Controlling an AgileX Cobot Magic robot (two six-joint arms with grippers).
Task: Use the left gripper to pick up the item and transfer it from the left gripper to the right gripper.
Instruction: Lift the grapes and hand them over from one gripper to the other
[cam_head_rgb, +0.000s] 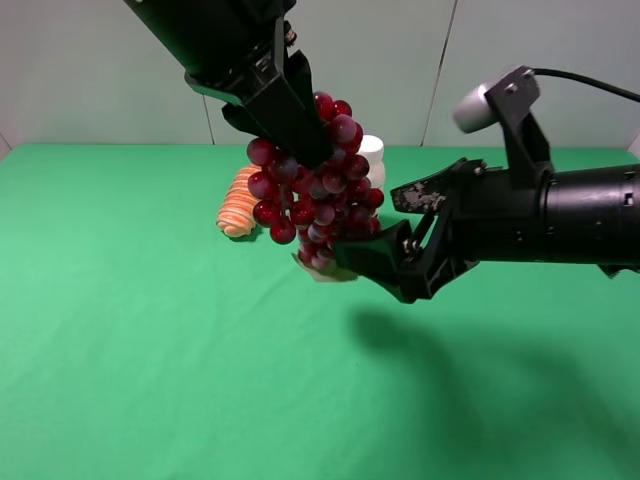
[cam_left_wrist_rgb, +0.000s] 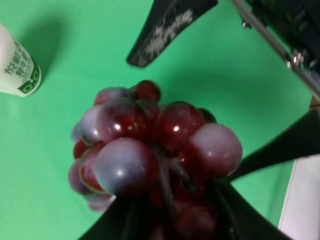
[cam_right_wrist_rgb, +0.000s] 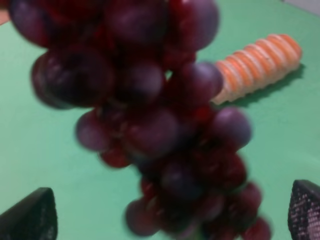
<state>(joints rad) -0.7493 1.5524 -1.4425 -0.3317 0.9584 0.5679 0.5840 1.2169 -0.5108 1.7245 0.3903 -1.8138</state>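
Left gripper (cam_head_rgb: 303, 140): black jaws clamped tight on the upper part of the bunch of plastic grapes (cam_head_rgb: 318, 195), holding it clear of the green table cloth (cam_head_rgb: 150, 350)
Right gripper (cam_head_rgb: 372, 228): jaws spread wide, one on each side of the bunch's lower end; whether they touch it cannot be told
Grapes: hanging between both arms, in front of the white bottle (cam_head_rgb: 372, 150), just beside the orange-striped bread roll (cam_head_rgb: 240, 205)
High view alone: both arms, the grey rounded block (cam_head_rgb: 475, 105) on the right arm, its shadow (cam_head_rgb: 420, 340) on the cloth
Left wrist view alone: green and black print on the bottle's label; a scuffed finger (cam_left_wrist_rgb: 167, 27) of the right gripper beyond the grapes
Right wrist view alone: dimpled pads (cam_right_wrist_rgb: 305, 210) on its own fingertips
Hidden or unclear: bottle mostly covered from above; bunch blurred in the right wrist view; stem end lost inside the left jaws; leaf not made out
Surfaces: grapes round, glossy, dark red-purple, some frosted; arms matte black; cloth flat
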